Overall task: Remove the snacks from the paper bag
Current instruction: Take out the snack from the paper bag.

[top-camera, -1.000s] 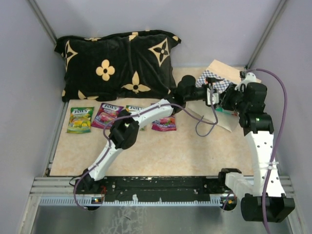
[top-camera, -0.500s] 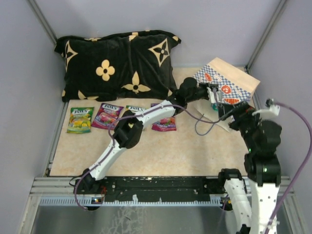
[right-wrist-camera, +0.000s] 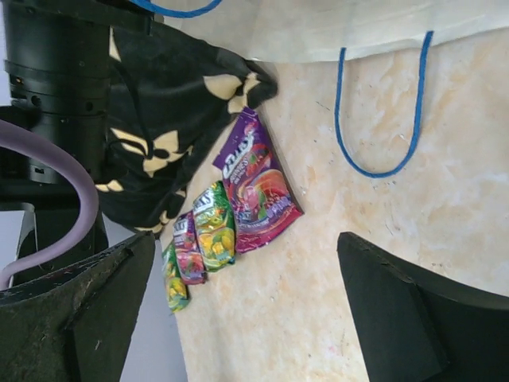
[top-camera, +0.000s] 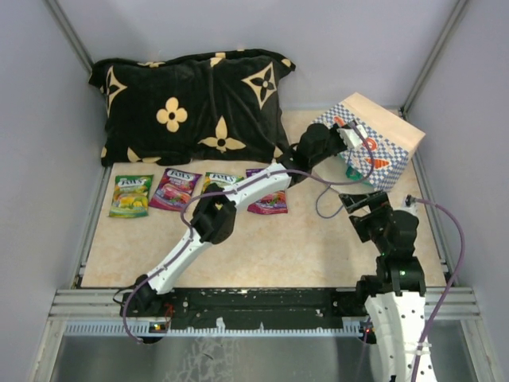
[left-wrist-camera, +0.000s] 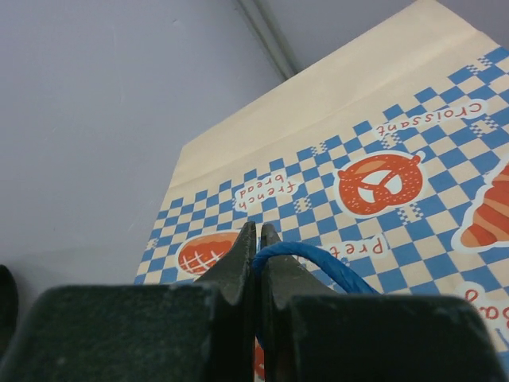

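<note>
The blue-and-white checkered paper bag (top-camera: 380,137) leans tilted at the back right, and its printed side (left-wrist-camera: 358,143) fills the left wrist view. My left gripper (top-camera: 344,137) (left-wrist-camera: 258,235) is shut on the bag's blue cord handle (left-wrist-camera: 318,259). Something teal (top-camera: 352,169) shows at the bag's lower edge. Several snacks lie flat in a row: green (top-camera: 131,195), magenta (top-camera: 173,188), green (top-camera: 219,181) and purple (top-camera: 269,200) (right-wrist-camera: 256,187). Just in front of the bag, my right gripper (top-camera: 367,204) (right-wrist-camera: 246,255) hangs open and empty over the table.
A black cushion (top-camera: 191,103) with tan flowers lies along the back wall, behind the snacks. The bag's other blue handle (right-wrist-camera: 382,135) rests loose on the tabletop (top-camera: 318,247). Grey walls close in both sides, and a metal rail (top-camera: 262,302) runs along the near edge.
My right gripper let go, opened and pulled back from the bag toward the near edge. My left gripper closed on the cord handle, and the bag tipped up higher.
</note>
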Robot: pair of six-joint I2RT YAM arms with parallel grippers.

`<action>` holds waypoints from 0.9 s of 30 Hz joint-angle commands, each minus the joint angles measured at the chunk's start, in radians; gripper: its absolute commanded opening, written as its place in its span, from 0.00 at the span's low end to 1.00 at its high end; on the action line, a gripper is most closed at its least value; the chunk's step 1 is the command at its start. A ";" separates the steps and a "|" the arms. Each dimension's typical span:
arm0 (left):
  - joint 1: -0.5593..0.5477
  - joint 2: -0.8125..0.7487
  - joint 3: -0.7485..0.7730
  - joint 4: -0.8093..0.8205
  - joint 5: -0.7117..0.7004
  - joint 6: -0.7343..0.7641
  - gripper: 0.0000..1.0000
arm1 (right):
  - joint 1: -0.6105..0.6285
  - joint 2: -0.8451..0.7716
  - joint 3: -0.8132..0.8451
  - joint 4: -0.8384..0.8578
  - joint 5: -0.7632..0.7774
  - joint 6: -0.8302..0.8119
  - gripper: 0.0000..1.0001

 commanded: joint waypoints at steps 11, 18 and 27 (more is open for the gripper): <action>0.044 -0.197 -0.162 -0.036 0.064 -0.151 0.00 | 0.004 0.183 -0.125 0.488 0.208 0.287 0.95; 0.044 -0.264 -0.256 -0.021 0.127 -0.193 0.00 | 0.001 0.412 -0.164 0.827 0.284 0.417 0.92; 0.023 -0.302 -0.306 -0.027 0.173 -0.211 0.02 | 0.000 0.603 -0.101 0.989 0.374 0.491 0.77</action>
